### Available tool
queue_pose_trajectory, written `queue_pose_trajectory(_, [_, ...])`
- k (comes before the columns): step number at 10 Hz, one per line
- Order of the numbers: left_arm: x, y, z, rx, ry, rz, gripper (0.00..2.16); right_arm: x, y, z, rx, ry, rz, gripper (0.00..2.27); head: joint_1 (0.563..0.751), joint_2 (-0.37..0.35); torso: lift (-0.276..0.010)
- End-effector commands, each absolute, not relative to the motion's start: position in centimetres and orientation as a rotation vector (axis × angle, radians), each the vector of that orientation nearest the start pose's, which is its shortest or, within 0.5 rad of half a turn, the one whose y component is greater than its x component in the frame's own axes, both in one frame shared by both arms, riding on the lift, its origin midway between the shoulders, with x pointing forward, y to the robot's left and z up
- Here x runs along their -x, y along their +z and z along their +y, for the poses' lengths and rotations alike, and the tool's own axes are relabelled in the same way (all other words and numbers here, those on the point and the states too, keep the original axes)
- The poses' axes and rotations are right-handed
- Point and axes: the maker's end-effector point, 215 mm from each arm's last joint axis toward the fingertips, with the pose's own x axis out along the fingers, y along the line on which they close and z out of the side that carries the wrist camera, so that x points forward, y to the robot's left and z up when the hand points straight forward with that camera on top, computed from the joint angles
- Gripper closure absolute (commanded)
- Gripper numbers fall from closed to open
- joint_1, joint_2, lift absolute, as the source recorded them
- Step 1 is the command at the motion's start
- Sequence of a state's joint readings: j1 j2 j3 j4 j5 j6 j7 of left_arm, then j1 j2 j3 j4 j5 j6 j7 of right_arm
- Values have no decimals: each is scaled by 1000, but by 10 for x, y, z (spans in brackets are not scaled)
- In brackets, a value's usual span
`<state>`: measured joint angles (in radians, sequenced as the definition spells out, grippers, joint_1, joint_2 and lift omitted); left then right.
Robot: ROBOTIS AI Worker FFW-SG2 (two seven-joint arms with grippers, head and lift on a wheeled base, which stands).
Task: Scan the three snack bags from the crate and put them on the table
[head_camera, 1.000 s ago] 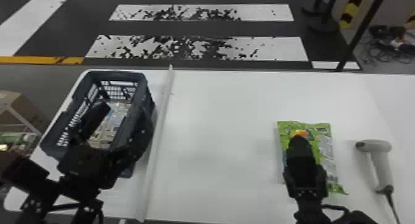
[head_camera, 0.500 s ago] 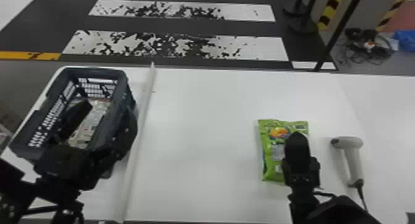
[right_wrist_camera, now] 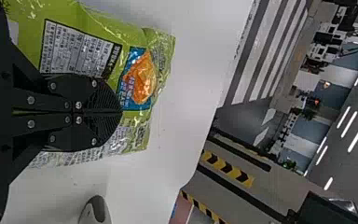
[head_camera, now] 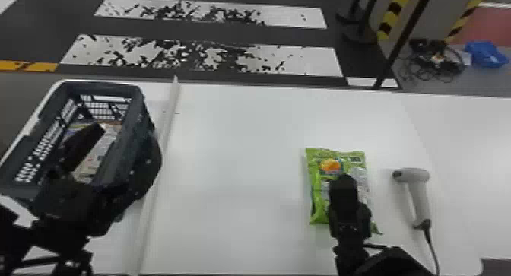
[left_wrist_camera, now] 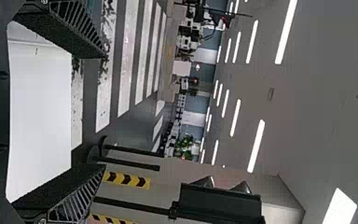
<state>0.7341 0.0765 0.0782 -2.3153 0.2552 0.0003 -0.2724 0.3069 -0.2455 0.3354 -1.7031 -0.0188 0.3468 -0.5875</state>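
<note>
Above the dark crate (head_camera: 138,100), at the left, my left gripper (head_camera: 125,136) stands open, one finger over the inside and the other over its right side. In the left wrist view, that gripper (left_wrist_camera: 105,112) has nothing between its wide-spread fingers. Pale printed packs (head_camera: 97,153) lie in the crate, partly hidden. My right gripper (head_camera: 343,178) is over a green snack bag (head_camera: 318,195) on the table; in the right wrist view, the gripper (right_wrist_camera: 121,112) is shut with its fingers pressed together in front of the bag (right_wrist_camera: 28,28). Right of the bag lies the scanner (head_camera: 419,197).
A raised white strip (head_camera: 161,149) runs across the table (head_camera: 243,172) between crate and bag. The scanner's cable (head_camera: 433,250) trails to the near edge. Beyond the far edge, a dark post (head_camera: 403,39) stands on the floor.
The head view has turned to the right, so the scene sits farther left. Over the bag, my right gripper is slightly farther right than a second ago. The left gripper stays at the crate.
</note>
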Motion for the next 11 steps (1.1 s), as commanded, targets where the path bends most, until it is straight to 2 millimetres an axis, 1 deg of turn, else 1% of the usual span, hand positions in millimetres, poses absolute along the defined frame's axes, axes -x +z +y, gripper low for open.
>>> queue_pose_trajectory(1, [-380,-276,203,141,-270,-31,29,-424,-541,-249,365,-223,490,2246,695,-58,-94])
queue_pose_trajectory(2, [-380,-276,203,141,-269,-31,29,-424,-542,-248,362,-223,490,2246,695,-61,-94])
queue_pose_trajectory(3, [-380,-276,202,140,-273,-31,29,-427,-532,-248,358,-234,467,2246,695,-62,-94])
queue_pose_trajectory(4, [-380,-275,202,141,-273,-33,29,-427,-507,-251,330,-256,427,2128,695,-64,-94])
queue_pose_trajectory(5, [-381,-275,203,139,-273,-34,29,-422,-468,-254,290,-274,370,1636,695,-66,-94])
queue_pose_trajectory(6, [-381,-275,202,138,-276,-34,29,-416,-427,-259,286,-277,321,637,695,-69,-94])
queue_pose_trajectory(7, [-382,-277,202,140,-277,-33,29,-405,-421,-275,339,-277,430,-2,695,-74,-94])
queue_pose_trajectory(8, [-382,-277,200,140,-280,-33,29,-389,-428,-289,350,-222,562,-2,695,-81,-94])
queue_pose_trajectory(9, [-382,-277,200,140,-282,-32,29,-362,-445,-306,347,-171,739,33,695,-95,-94])
queue_pose_trajectory(10, [-383,-278,201,138,-280,-32,29,-339,-453,-326,298,-144,858,46,695,-117,-94])
queue_pose_trajectory(11, [-383,-278,200,139,-281,-32,29,-332,-451,-345,258,-155,883,49,695,-147,-94])
